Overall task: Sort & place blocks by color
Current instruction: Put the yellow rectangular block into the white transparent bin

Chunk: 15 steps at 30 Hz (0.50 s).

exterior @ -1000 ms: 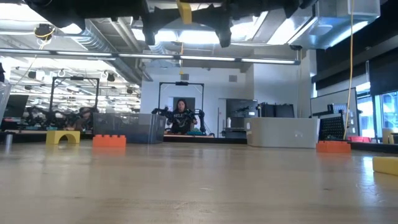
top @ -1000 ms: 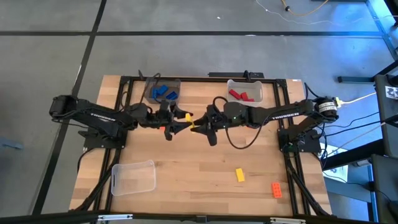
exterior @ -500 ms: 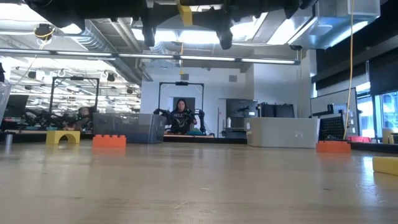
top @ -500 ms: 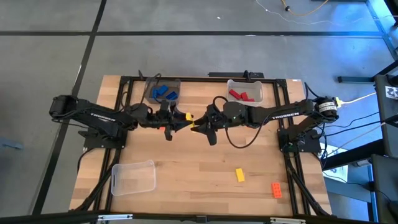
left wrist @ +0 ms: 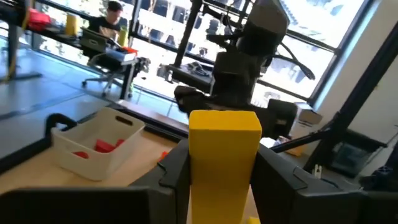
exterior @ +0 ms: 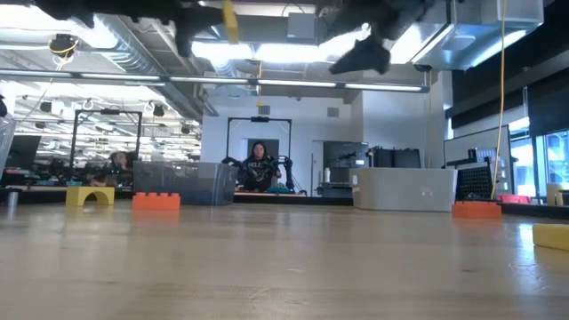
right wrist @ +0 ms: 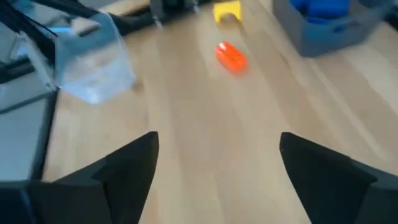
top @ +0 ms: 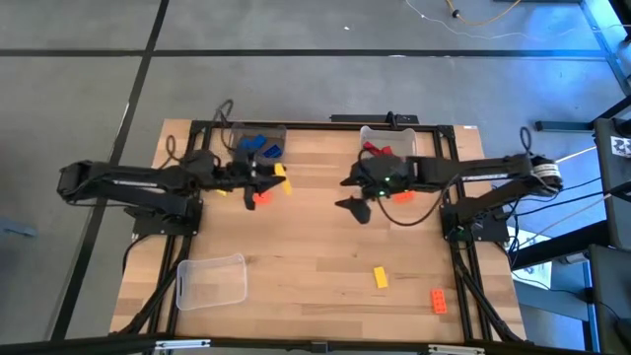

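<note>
Yellow block (left wrist: 224,158) clamped in left gripper (top: 279,179) above table; right gripper (top: 353,205) spread, holding nothing.

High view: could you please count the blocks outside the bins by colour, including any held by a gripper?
Yellow: 3 (held yellow block in the left gripper, yellow arch, front yellow block)
Orange: 3 (left orange block, right orange block, front orange block)
Total: 6
</note>
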Motion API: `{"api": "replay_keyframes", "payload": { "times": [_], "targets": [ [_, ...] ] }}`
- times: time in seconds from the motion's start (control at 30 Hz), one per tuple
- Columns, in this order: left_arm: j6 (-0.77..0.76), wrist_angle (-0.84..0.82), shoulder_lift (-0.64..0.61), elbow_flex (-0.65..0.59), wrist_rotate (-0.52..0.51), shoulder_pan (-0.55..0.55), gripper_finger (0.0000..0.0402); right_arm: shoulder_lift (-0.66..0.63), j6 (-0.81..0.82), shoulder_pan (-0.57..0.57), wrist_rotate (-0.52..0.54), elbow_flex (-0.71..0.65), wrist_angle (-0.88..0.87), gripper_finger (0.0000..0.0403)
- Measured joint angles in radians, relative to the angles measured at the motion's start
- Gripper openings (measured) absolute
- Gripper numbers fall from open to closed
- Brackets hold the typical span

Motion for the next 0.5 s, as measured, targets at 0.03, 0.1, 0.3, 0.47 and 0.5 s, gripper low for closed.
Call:
{"api": "replay_keyframes", "payload": {
  "times": [0.03,0.1,0.3,0.47,0.5],
  "targets": [
    [0.006,-0.033,-0.029,0.0,-0.008,0.002,0.0117,-0.021,-0.004,0.0,0.013,-0.008,-0.024,0.0331],
    [0.016,-0.094,-0.081,0.0,-0.028,0.0,0.0117,-0.066,0.002,-0.001,0.025,-0.039,-0.03,0.0326],
    [0.023,-0.173,-0.146,-0.001,-0.068,-0.04,0.0117,-0.242,0.135,0.0,0.099,-0.266,0.215,0.0318],
    [0.023,-0.166,-0.141,0.0,-0.098,-0.082,0.0117,-0.356,0.235,0.001,0.106,-0.48,0.693,0.0318],
    [0.023,-0.163,-0.136,0.0,-0.104,-0.089,0.0117,-0.368,0.252,0.001,0.109,-0.507,0.761,0.0318]
  ]
}}
